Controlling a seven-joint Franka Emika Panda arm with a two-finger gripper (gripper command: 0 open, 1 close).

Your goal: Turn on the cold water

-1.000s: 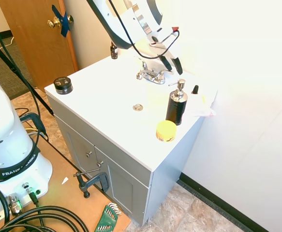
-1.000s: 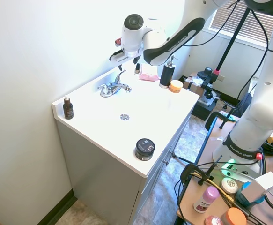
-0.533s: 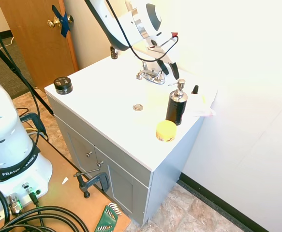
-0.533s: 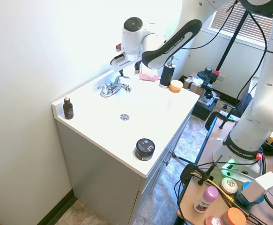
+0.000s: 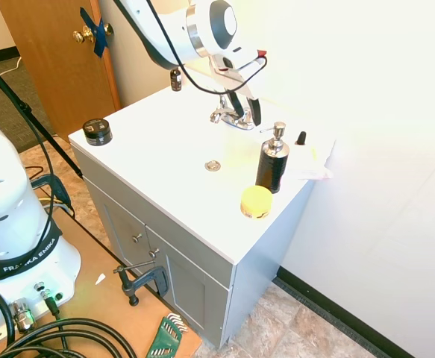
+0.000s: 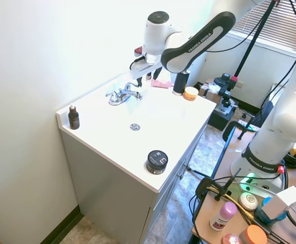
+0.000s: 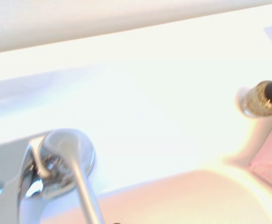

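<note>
My hand (image 5: pixel 247 115) is low over the faucet (image 5: pixel 230 115) in the upper middle of the first exterior frame, its 2 dark fingers (image 5: pixel 256 112) pointing down with a gap between them and grasping nothing. The cold water lever (image 5: pixel 241 118) is the right-hand chrome handle, just beside my fingertips; I cannot tell if they touch it. On the white worktop (image 5: pixel 157 160) the black soap bottle (image 5: pixel 272 160) stands lower right of the faucet.
</note>
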